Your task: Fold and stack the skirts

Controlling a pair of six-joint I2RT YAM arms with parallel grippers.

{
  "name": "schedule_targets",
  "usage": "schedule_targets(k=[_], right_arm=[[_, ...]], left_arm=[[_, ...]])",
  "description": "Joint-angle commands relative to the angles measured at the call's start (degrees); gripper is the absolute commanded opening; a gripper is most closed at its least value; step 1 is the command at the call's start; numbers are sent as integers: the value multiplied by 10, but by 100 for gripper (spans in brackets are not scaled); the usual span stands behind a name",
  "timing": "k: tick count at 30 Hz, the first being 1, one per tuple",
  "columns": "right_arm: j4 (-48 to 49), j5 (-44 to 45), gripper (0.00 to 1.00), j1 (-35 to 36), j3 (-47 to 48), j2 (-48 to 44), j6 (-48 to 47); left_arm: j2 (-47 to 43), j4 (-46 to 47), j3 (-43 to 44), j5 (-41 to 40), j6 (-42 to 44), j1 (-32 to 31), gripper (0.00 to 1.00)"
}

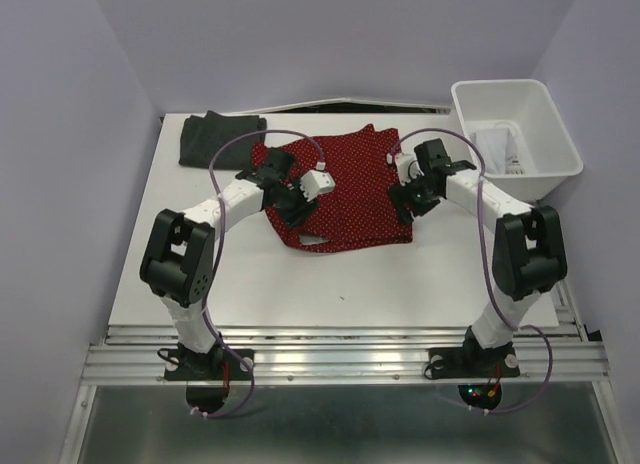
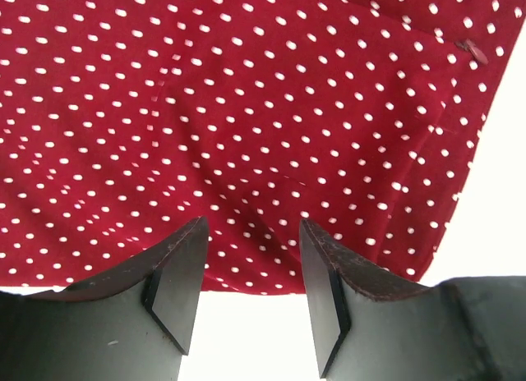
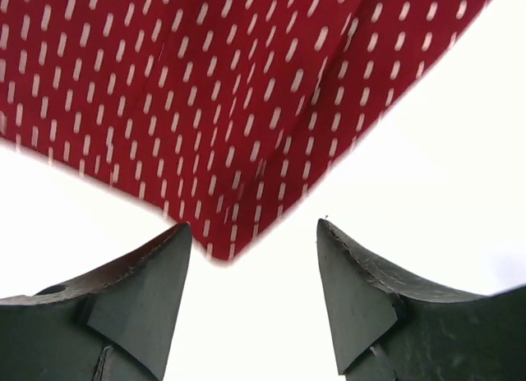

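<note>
The white tabletop carries everything, with the left arm and right arm reaching over it from the near edge toward the middle. The red skirt, covered in tiny white dots, lies spread roughly flat at the centre of the tabletop, its near edge uneven and its far edge slightly rumpled. The white bin stands at the far right corner, well apart from the red skirt. The dark skirt rests as a folded block at the far left corner, just beside the red skirt's far left edge. The white skirt lies crumpled inside the bin. The left jaws are apart over the near left part of the red skirt, with dotted cloth filling the gap between them in the left wrist view. The right jaws are also apart at the skirt's right edge, with one corner of the cloth pointing into their gap; whether either pair touches the cloth cannot be told
</note>
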Motion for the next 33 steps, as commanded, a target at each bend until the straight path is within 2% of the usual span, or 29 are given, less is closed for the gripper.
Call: schedule_targets(k=[1, 6, 10, 14, 22, 25, 28, 31, 33], right_arm=[[7, 5, 68, -2, -51, -113, -105], [6, 26, 64, -2, -82, -132, -126], [13, 7, 59, 6, -84, -127, -101], [55, 49, 57, 27, -110, -124, -63], [68, 61, 55, 27, -35, -46, 101], [64, 68, 56, 27, 5, -13, 122], [41, 54, 53, 27, 40, 30, 133], [22, 38, 45, 27, 60, 55, 140], [10, 33, 45, 27, 68, 67, 144]], left_arm=[[-31, -24, -17, -12, 19, -15, 59], [-49, -7, -39, 17, -13, -16, 60], [-75, 14, -44, 37, -65, -8, 64], [-97, 30, -45, 82, -113, 19, 68], [-170, 129, -109, 80, -224, 51, 72], [-183, 164, -131, 73, -265, 62, 74], [-186, 157, -134, 53, -254, 68, 75], [-191, 150, -141, 40, -238, 81, 75], [-192, 146, -146, 41, -233, 91, 75]])
